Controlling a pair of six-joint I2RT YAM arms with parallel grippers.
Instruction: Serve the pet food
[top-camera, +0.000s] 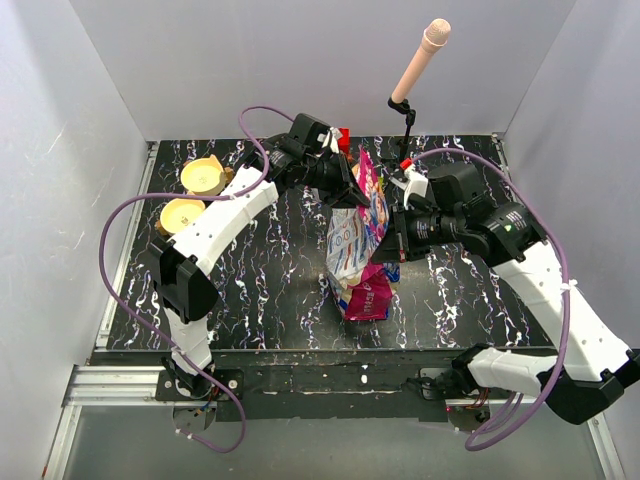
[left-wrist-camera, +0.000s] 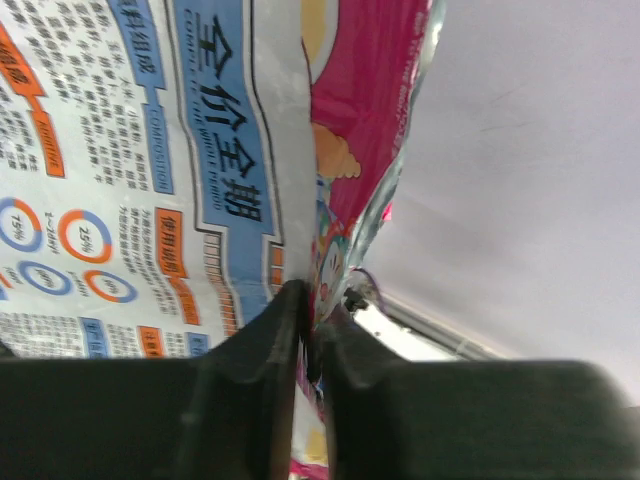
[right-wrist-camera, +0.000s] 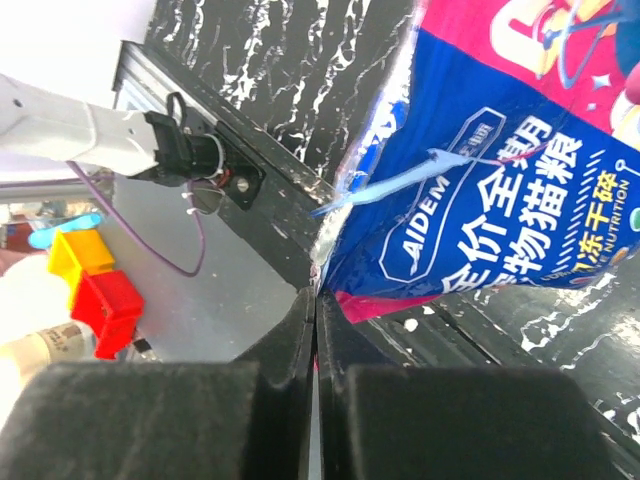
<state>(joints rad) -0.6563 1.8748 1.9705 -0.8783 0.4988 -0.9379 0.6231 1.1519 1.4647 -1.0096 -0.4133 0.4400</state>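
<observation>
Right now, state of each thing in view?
pet food bag, upright, pinched by both grippers; open or sealed unclear
left gripper, shut on bag edge
right gripper, shut on bag edge
far bowl, upright, no kibble visible
near bowl, upright, no kibble visible

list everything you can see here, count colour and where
pet food bag: one, white, blue and magenta-pink, mid table, held between both arms
bowls: two, tan, far left of the table
microphone: one, pinkish-beige on a black stand, far edge
toy blocks: one red, one yellow, past the table's rail in the right wrist view
table: one, black with white veining
cables: two, purple, looping along the arms
arms: two, white and black
left fingers: black, shut on the bag's edge
right fingers: black, shut on the bag's edge
</observation>
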